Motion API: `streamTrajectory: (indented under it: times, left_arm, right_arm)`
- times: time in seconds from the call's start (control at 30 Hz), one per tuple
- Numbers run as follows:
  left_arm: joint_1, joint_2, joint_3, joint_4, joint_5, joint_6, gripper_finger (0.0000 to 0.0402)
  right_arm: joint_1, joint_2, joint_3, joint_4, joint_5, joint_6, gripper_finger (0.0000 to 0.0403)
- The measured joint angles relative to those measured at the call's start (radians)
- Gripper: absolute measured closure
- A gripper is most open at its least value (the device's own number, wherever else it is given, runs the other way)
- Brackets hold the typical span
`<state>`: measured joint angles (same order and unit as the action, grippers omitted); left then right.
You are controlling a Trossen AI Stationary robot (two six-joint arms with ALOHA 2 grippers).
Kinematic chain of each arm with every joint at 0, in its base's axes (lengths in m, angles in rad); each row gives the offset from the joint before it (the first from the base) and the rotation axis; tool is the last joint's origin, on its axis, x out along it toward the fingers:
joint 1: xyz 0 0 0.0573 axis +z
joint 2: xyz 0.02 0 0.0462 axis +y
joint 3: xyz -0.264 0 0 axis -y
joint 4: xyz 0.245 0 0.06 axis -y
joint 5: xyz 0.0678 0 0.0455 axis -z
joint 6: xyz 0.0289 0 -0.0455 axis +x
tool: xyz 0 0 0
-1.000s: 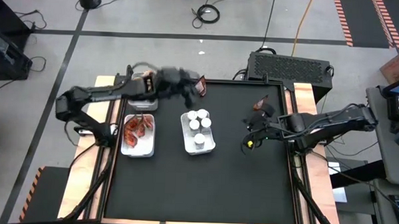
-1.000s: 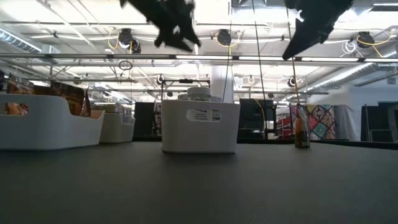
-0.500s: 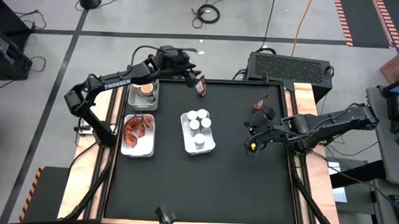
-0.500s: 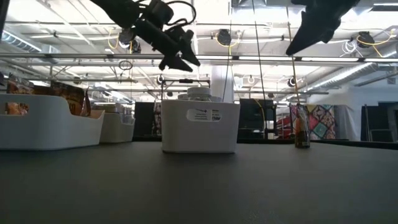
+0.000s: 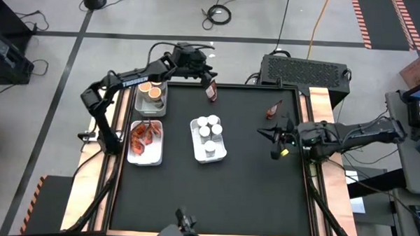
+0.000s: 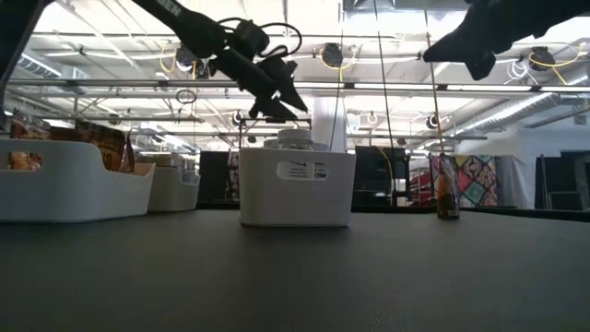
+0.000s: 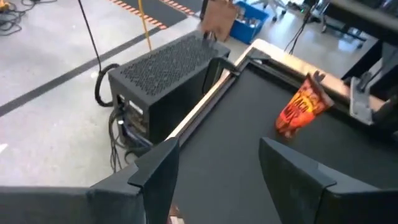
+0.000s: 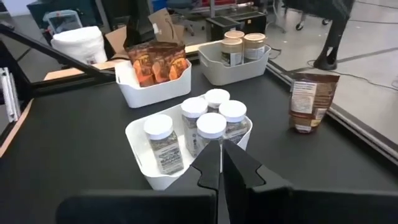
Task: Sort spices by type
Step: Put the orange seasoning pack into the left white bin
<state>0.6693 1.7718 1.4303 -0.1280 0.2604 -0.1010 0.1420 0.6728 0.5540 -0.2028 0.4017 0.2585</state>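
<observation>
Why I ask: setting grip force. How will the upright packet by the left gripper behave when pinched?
The packet looks like a crinkly pouch, so probably soft and yielding. Standing upright on a narrow base, it may tip if nudged sideways.

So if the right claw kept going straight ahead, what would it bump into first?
Most likely the white tray of white-capped jars. The shut right claw points straight at it, though how high the claw sits above the table is hard to judge.
</observation>
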Motion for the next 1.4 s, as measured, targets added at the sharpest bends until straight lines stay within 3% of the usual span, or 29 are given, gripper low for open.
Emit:
streamTrajectory:
  times: [0.57,0.83,1.0,1.2,1.3,1.4]
  left_arm:
    - [0.003,-0.001,0.074,-0.015,0.070,-0.096,0.0178]
    - [0.014,0.170,0.261,-0.088,0.078,-0.093,0.0178]
    - [0.015,0.238,0.378,-0.195,-0.018,-0.037,0.0178]
    - [-0.006,0.245,0.380,-0.450,-0.146,0.004,0.0178]
    - [-0.017,0.249,0.380,-0.475,-0.230,0.004,0.0178]
    - [-0.018,0.265,0.380,-0.495,-0.224,-0.021,0.0178]
  right_arm:
    - [-0.004,0.013,-0.002,0.000,-0.012,0.017,0.0403]
    - [-0.003,0.014,-0.002,0.004,-0.012,0.045,0.0403]
    - [-0.003,0.024,-0.002,0.002,-0.012,0.058,0.0403]
    - [-0.003,0.070,-0.002,-0.002,-0.012,0.027,0.0403]
    - [-0.003,0.096,-0.002,0.003,-0.012,-0.014,0.0403]
    - [-0.003,0.114,-0.002,0.003,-0.012,-0.023,0.0403]
